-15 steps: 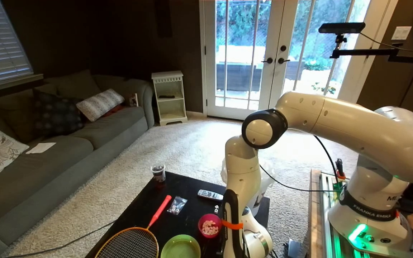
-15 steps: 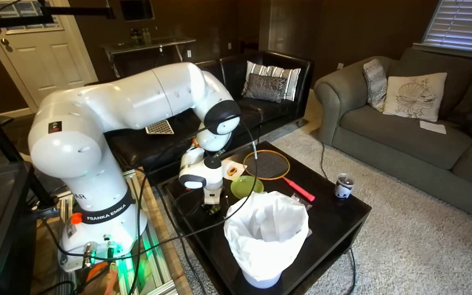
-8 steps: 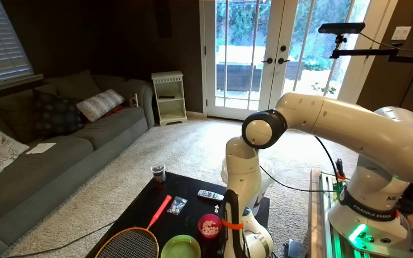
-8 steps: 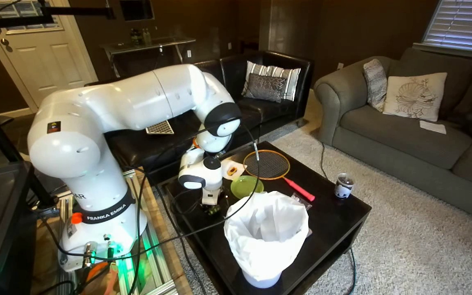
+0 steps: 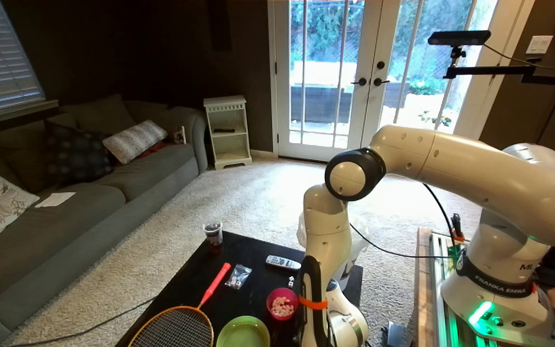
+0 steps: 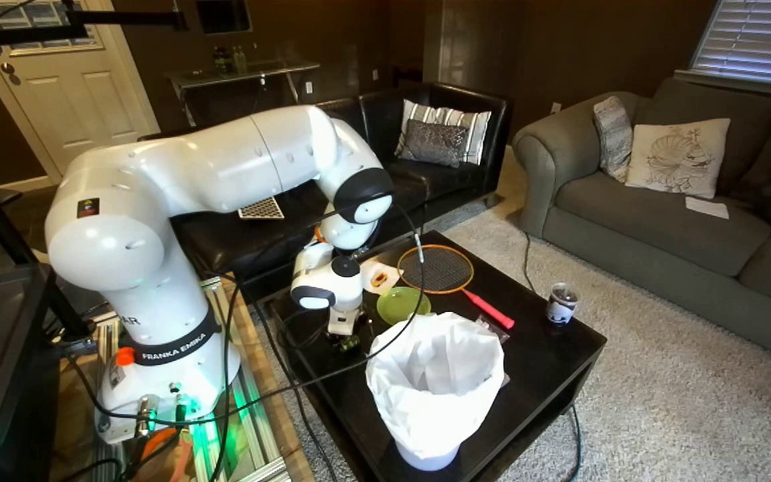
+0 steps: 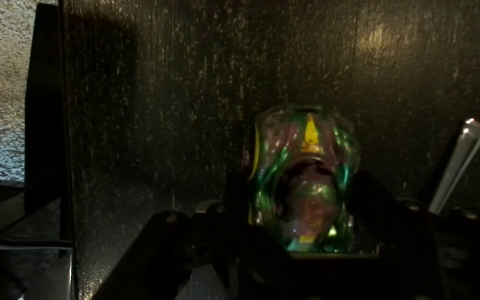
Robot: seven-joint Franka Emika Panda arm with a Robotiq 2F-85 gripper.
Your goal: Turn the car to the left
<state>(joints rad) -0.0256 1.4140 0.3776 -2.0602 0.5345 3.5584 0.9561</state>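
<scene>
The toy car (image 7: pixel 306 137) is translucent green and purple with yellow marks. In the wrist view its pointed yellow mark faces the top of the picture. It sits between the two dark fingers of my gripper (image 7: pixel 300 183), which press against or very near both its sides. In an exterior view the car (image 6: pixel 349 344) shows as a small green patch under my gripper (image 6: pixel 343 331), at the table's near edge by the robot. In an exterior view (image 5: pixel 335 318) the arm and the frame's bottom edge hide the car and gripper.
The black table (image 6: pixel 539 355) holds a white-lined bin (image 6: pixel 425 415), a green plate (image 6: pixel 395 306), a racket (image 6: pixel 489 308) and a cup (image 6: pixel 561 304). A pink bowl (image 5: pixel 282 317), a remote (image 5: pixel 283 262) and a metal handle (image 7: pixel 458 166) are also there. A cable crosses nearby.
The arm and the gripper have hardly moved. The other objects have not moved.
</scene>
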